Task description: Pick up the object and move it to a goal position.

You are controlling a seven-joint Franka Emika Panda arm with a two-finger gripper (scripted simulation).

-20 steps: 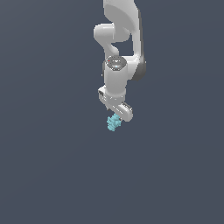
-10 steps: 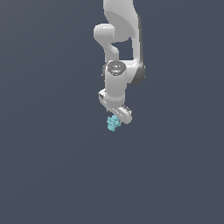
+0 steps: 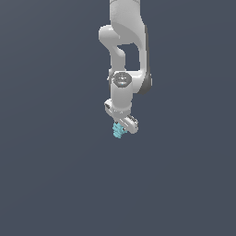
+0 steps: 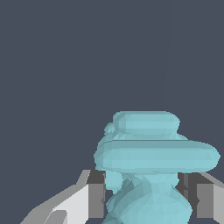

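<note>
The object (image 3: 118, 131) is a small light-cyan lumpy item held at the tip of my white gripper (image 3: 120, 129) in the exterior view. The arm hangs down from the top of that view. In the wrist view the object (image 4: 153, 157) fills the space between my two fingers (image 4: 94, 199), whose dark pads press on its lower part. Its broad upper lobes stick out past the fingertips. The gripper is shut on it. No goal marker shows in either view.
Only a flat, plain dark grey surface (image 3: 55, 175) surrounds the arm in both views. No other objects, containers or edges show.
The gripper has shifted very slightly, a little down in the exterior view. The grasp is new.
</note>
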